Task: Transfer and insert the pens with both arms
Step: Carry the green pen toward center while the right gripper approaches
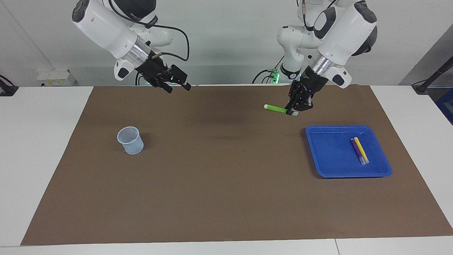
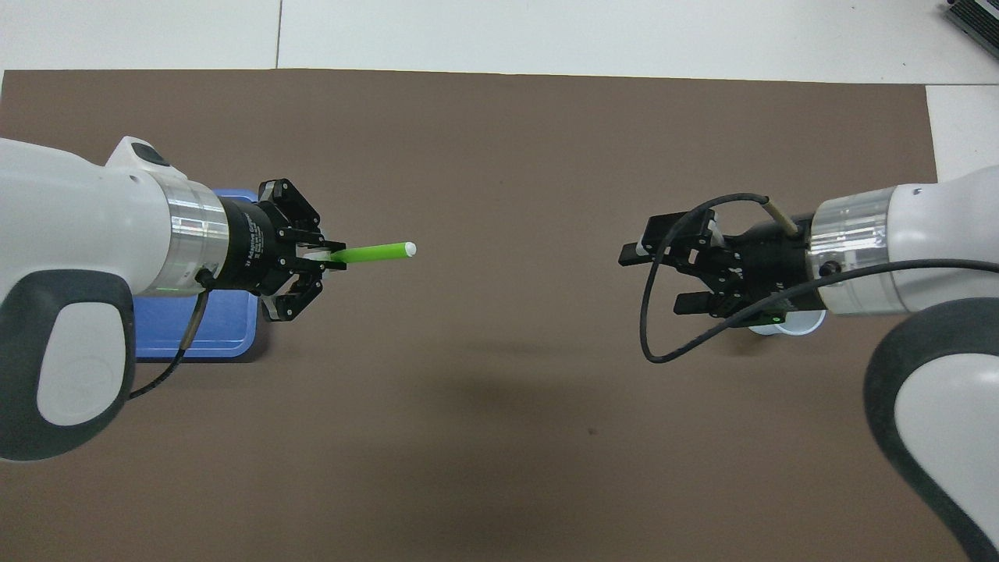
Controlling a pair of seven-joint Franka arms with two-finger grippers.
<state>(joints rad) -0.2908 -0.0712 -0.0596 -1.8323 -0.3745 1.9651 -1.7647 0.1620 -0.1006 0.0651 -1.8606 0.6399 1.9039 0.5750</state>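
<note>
My left gripper is shut on one end of the bright green pen. The pen lies level in the air over the brown mat, off the tray, its free end pointing toward the right arm. The purple pen and the yellow pen lie side by side in the blue tray; the left arm hides them in the overhead view. My right gripper hangs open and empty over the mat, facing the green pen with a wide gap between them.
A pale mesh cup stands upright on the mat toward the right arm's end, partly covered by the right gripper from above. A brown mat covers most of the white table.
</note>
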